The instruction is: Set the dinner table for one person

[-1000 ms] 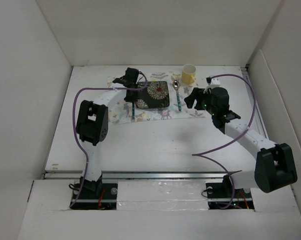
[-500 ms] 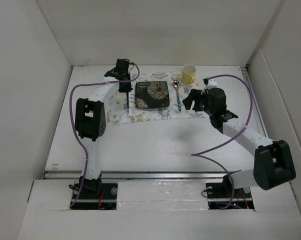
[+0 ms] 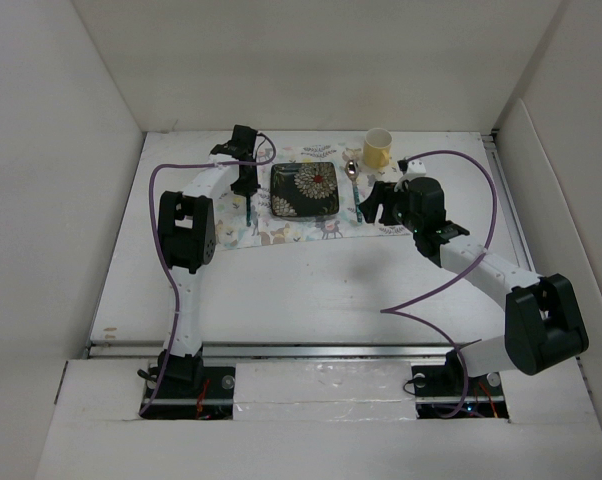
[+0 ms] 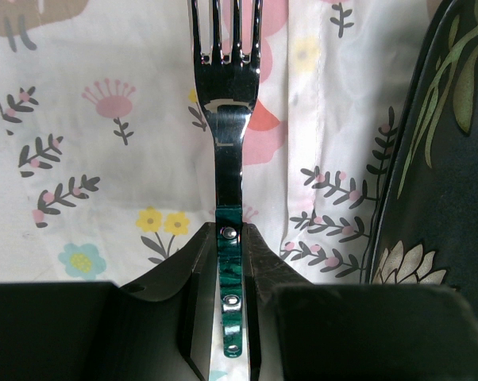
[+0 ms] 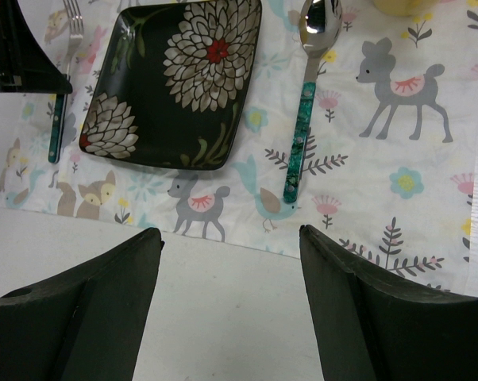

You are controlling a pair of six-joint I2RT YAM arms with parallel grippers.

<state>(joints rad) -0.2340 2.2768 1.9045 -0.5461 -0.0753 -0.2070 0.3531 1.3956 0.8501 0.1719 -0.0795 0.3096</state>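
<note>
My L hand (image 4: 229, 262) clenched on fork (image 4: 229, 135) handle, fork over placemat (image 4: 104, 159) on counter (image 3: 311, 290), just left of plate (image 4: 453, 198) (R hand (image 5: 229, 234) released, empty). Risk: letting go w/ tilt, so fork lands skewed or clips plate.

Plain white walls (image 3: 311, 60) on three sides

Plate (image 3: 305, 189): dark, floral, on placemat (image 3: 323, 231)
Spoon (image 3: 355, 192): right of plate (bowl farthest)
Cup (image 3: 377, 148): yellow, beyond spoon
Left gripper (image 3: 248, 192): just left of plate
</note>
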